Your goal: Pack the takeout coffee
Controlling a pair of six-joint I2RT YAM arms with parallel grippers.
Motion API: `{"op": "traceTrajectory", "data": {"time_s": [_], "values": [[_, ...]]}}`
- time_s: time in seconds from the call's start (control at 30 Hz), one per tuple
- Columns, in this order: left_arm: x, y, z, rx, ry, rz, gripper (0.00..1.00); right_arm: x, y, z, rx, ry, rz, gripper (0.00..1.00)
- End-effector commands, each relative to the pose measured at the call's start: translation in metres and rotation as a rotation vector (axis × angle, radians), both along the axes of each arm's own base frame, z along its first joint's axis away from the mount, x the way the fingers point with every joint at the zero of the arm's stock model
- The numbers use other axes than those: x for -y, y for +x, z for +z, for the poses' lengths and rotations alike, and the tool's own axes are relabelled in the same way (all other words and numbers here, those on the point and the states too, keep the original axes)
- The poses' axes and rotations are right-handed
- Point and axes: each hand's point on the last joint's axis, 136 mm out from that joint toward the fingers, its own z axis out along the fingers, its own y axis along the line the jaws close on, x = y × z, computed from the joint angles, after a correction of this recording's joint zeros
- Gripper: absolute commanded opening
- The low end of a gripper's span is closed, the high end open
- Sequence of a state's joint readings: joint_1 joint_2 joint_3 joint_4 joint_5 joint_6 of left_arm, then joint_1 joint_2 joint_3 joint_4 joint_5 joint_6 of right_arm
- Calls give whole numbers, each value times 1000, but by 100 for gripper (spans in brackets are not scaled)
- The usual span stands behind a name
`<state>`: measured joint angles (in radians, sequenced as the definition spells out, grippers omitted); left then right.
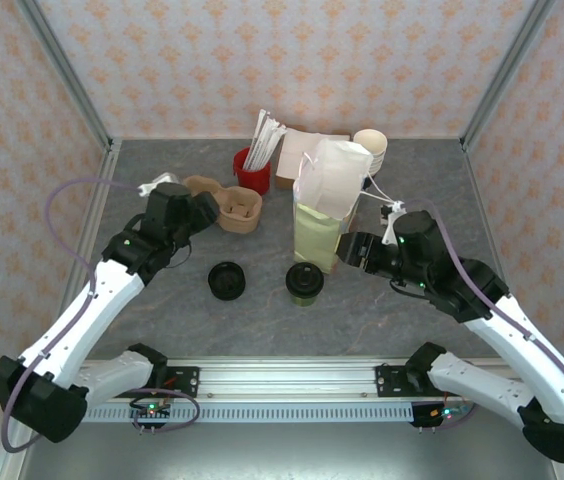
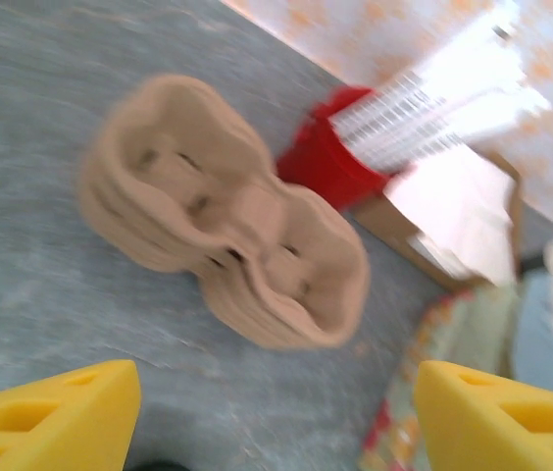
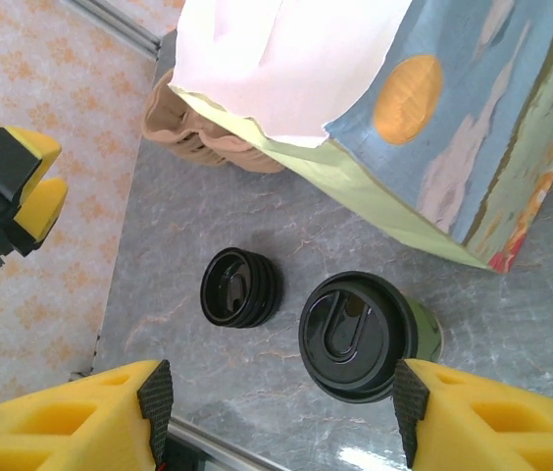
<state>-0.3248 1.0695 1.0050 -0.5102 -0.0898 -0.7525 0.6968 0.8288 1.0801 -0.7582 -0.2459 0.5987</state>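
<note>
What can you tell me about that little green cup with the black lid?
The cup is small, with olive-green sides that look like paper and a round black lid, seemingly plastic, with a raised rim and an oval recess on top. The lid is pressed on. It stands upright on the grey table, just in front of the bag, with a black disc to its left. Only the table seems to touch it.

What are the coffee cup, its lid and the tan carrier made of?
Cup: probably paper, with a matte olive-green side that shows no shine. Lid: plastic by the look, black and glossy, with moulded ridges and a sip recess. Carrier: likely moulded pulp, dull tan with soft rounded wells. That picture is blurred, so its texture is unclear.
</note>
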Motion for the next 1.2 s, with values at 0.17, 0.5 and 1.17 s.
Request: {"op": "traceTrajectory", "data": {"time_s": [0.17, 0.5, 1.17], "values": [[-51, 33, -50, -85, -120, 195, 68, 16, 0, 3, 19, -55, -44, 63], [-50, 65, -71, -157, -129, 148, 51, 20, -2, 6, 31, -63, -52, 63], [-45, 90, -84, -167, -147, 139, 30, 19, -1, 5, 35, -73, -42, 63]]}}
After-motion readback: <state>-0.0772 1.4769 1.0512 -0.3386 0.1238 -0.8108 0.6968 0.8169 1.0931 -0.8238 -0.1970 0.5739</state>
